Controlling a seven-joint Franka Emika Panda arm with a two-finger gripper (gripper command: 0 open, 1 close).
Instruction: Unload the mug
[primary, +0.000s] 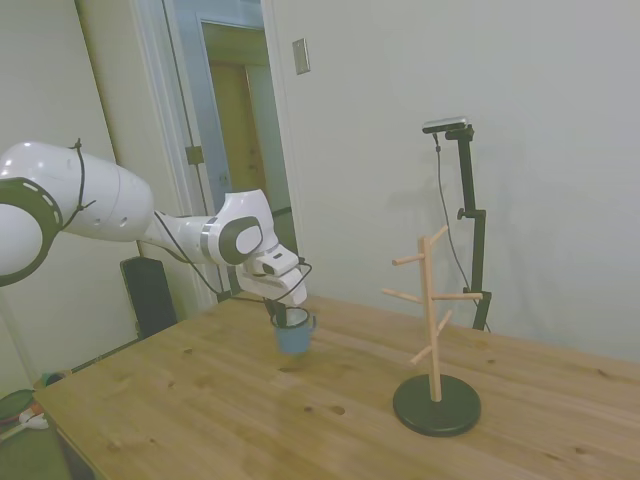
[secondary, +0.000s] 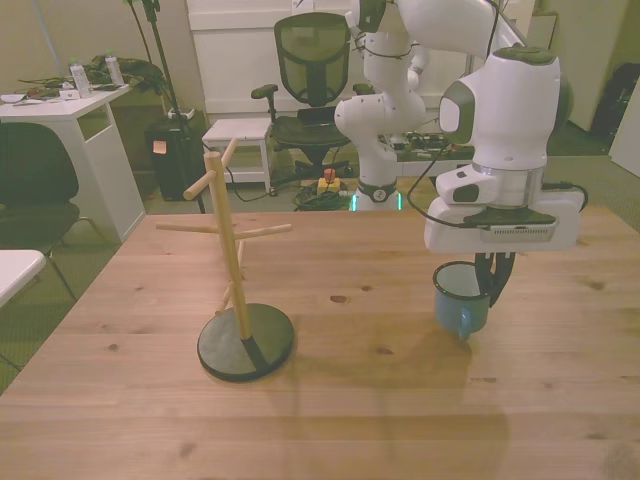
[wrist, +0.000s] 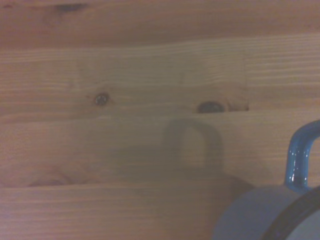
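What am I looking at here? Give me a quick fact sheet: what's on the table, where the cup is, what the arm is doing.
surface: wooden table
mug: light-blue mug, upright, off the rack
mug support: whether it rests on the table or hangs just above it cannot be told
rack: wooden peg rack, pegs bare, at the front view's left of the mug
tool: tool at the mug's rim, gripping it

A wooden peg rack on a black round base stands upright on the wooden table (mid-table, toward the front view's left edge), its pegs bare.
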